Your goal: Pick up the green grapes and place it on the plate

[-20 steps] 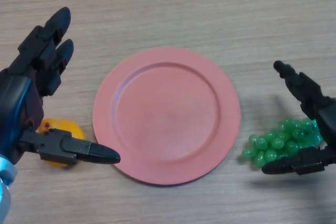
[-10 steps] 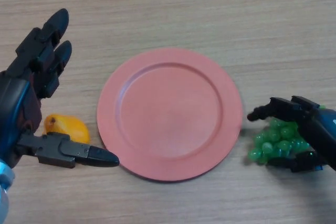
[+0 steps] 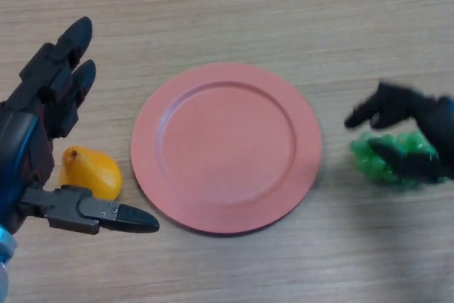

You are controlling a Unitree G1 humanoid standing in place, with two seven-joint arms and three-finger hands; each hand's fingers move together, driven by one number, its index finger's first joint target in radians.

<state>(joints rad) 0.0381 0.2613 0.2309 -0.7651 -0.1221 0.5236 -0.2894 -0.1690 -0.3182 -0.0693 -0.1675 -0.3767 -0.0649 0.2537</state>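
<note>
A bunch of green grapes (image 3: 383,161) sits to the right of the pink plate (image 3: 227,147), apart from its rim. My right hand (image 3: 415,122) is over the bunch, its thumb across the grapes and its curled fingers beyond them. Whether the bunch is off the table I cannot tell. The plate is bare. My left hand (image 3: 35,147) is open, with straight fingers, held left of the plate.
A yellow-orange fruit (image 3: 89,173) lies on the wooden table (image 3: 227,5) between my left hand's thumb and fingers, just left of the plate.
My right hand came down over the grapes and closed; hand and bunch shifted slightly up and right. My left hand barely moved.
</note>
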